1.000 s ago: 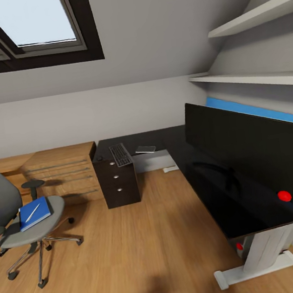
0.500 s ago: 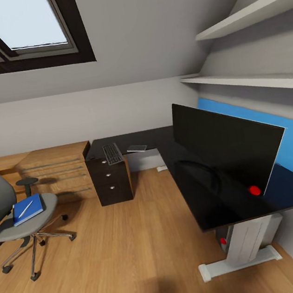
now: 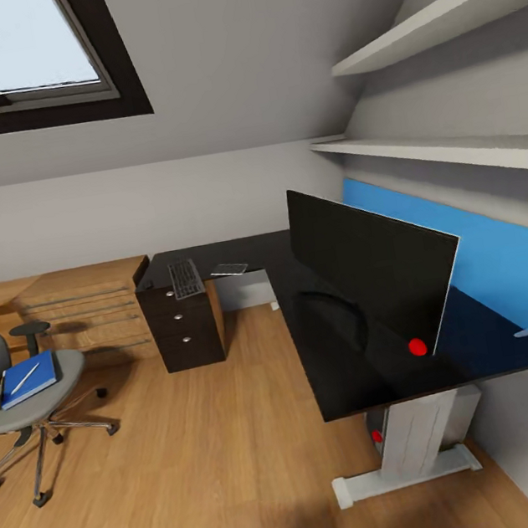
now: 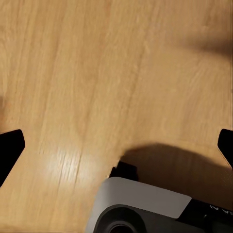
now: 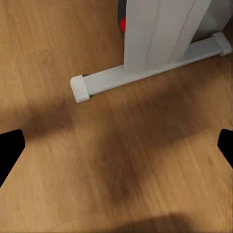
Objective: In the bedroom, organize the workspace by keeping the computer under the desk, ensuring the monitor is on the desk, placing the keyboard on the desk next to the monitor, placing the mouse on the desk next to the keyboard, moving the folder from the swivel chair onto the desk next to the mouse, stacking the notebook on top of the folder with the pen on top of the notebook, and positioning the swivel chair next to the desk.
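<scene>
both grippers spread wide over bare wood floor (image 4: 97, 73), holding nothing; right gripper (image 5: 116, 150) near desk's white leg (image 5: 160, 34). monitor (image 3: 368, 278) and keyboard (image 3: 185, 277) on desk (image 3: 339, 371). folder (image 3: 29, 378) with pen (image 3: 25, 377) on swivel chair (image 3: 23, 406), well apart.

Left wrist cam: I'm looking straight down at light wooden floor (image 4: 97, 73), grain running lengthwise. Left gripper (image 4: 116, 145) fingertips (image 4: 9, 148) sit at opposite frame edges, jaws spread wide, nothing between them. A grey-white rounded part of the robot (image 4: 141, 206) sits low in frame, casting a dark shadow (image 4: 174, 162) on the boards beside it. Faint glare patch on the wood near it.
</scene>
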Robot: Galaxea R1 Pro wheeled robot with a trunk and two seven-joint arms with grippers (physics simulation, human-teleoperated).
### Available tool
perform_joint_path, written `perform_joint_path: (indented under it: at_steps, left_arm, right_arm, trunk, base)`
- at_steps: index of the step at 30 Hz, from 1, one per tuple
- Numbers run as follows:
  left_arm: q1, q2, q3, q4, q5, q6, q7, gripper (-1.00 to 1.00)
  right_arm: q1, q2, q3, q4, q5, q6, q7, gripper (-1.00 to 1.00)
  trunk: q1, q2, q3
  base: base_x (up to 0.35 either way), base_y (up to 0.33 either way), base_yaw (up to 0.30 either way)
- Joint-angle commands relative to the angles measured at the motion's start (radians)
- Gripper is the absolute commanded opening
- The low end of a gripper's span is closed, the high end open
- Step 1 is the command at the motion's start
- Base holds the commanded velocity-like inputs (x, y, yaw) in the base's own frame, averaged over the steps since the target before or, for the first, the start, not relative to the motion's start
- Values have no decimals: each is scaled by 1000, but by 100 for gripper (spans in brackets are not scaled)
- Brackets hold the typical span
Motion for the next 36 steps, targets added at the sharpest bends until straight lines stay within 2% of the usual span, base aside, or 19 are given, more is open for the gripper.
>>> perform_joint_path:
  at_steps: [1,36]
  left_arm:
    - [1,0,-1,-3,7,4,3,100]
    - [1,-1,-1,-3,9,4,3,100]
  right_arm:
    - [-1,1,8,2,0,-2,-6,100]
    - [-1,0,8,2,0,-2,-6,100]
  trunk:
    - [0,-1,-1]
    - [0,-1,-1]
  base:
    - [-1,-318,0]
    - [0,-340,0]
